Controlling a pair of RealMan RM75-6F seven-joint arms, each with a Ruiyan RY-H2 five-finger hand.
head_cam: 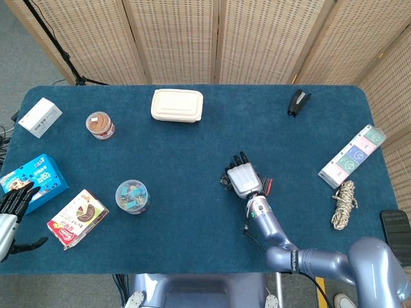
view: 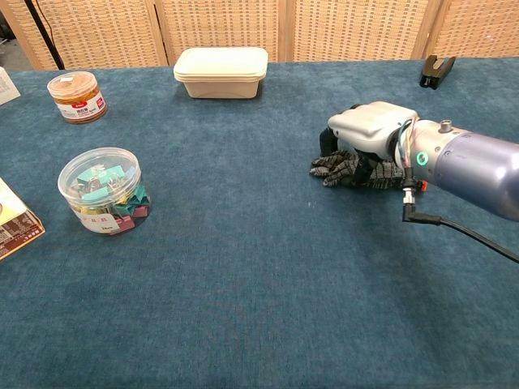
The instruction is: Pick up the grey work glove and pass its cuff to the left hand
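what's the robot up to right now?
The right hand is pressed down over the grey work glove near the middle of the blue table, fingers curled around it; whether it has a grip is unclear, and the glove is not yet lifted. The left hand waits at the table's left edge, fingers apart and holding nothing, beside a blue box. No handover yet.
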